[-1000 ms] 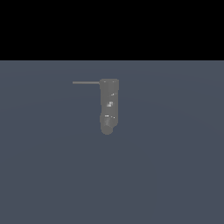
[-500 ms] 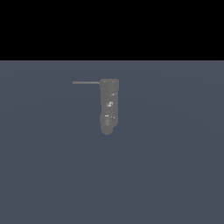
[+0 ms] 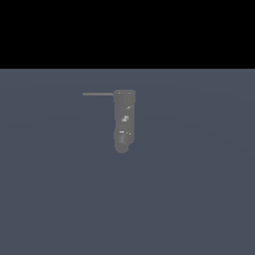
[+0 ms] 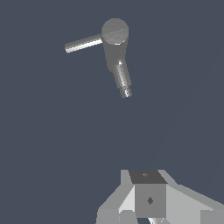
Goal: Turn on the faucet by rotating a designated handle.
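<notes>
In the exterior view the faucet is a dull grey stubby column with white specks and a rounded end. Its handle, a thin straight rod, juts toward the exterior view's left from one end of the body. The wrist view looks onto the faucet end-on: a round flat cap, the handle sticking out sideways, and a second short rod running along the body. Only part of my gripper shows, as pale grey blocks at the picture's edge, well apart from the faucet. Its finger gap is not visible. No arm appears in the exterior view.
A flat blue-grey floor surrounds the faucet on all sides, with a black band beyond it.
</notes>
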Controlling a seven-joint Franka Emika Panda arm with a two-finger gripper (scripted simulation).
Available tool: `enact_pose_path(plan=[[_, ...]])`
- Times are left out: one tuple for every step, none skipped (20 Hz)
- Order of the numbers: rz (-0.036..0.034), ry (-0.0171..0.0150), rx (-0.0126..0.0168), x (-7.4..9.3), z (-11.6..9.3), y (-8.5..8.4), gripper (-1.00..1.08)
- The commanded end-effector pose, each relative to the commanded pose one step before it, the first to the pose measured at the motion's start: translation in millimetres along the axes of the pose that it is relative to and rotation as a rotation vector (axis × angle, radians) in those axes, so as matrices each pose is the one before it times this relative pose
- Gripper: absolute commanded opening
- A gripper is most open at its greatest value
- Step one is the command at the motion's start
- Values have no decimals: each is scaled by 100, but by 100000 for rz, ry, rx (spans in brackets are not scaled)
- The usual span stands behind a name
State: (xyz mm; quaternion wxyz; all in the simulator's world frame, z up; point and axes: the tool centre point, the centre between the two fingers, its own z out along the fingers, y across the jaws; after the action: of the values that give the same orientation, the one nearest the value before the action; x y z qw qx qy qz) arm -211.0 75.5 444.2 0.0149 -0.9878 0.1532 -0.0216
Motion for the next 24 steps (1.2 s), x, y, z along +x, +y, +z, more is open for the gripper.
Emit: enact_pose_path(plan=[[5245, -77, -103, 516, 1048, -1269, -100], [2043, -31, -58, 208, 410, -505, -100], [2044, -32, -57, 209, 410, -505, -100], [2043, -32, -56, 209, 410, -506, -100], [2042, -33, -55, 210, 409, -506, -100], [2039, -33, -54, 210, 409, -506, -100], [2038, -34, -53, 211, 408, -506, -100], [2033, -34, -52, 211, 407, -506, -100], [2031, -34, -51, 212, 406, -504, -100], [2024, -35, -51, 212, 405, -504, -100], [2019, -35, -50, 212, 404, -502, -100], [2014, -35, -50, 212, 402, -500, -100], [2005, -35, -49, 212, 400, -499, -100], [1997, -34, -49, 212, 398, -497, -100], [1989, -34, -49, 212, 396, -494, -100], [1978, -34, -49, 212, 393, -492, -100], [1968, -33, -49, 212, 391, -489, -100], [1958, -32, -49, 212, 388, -486, -100], [1947, -31, -49, 212, 386, -483, -100], [1936, -30, -50, 211, 383, -480, -100], [1924, -28, -50, 211, 381, -477, -100], [1914, -27, -51, 211, 378, -473, -100], [1904, -25, -52, 211, 376, -470, -100], [1891, -23, -53, 210, 373, -467, -100]])
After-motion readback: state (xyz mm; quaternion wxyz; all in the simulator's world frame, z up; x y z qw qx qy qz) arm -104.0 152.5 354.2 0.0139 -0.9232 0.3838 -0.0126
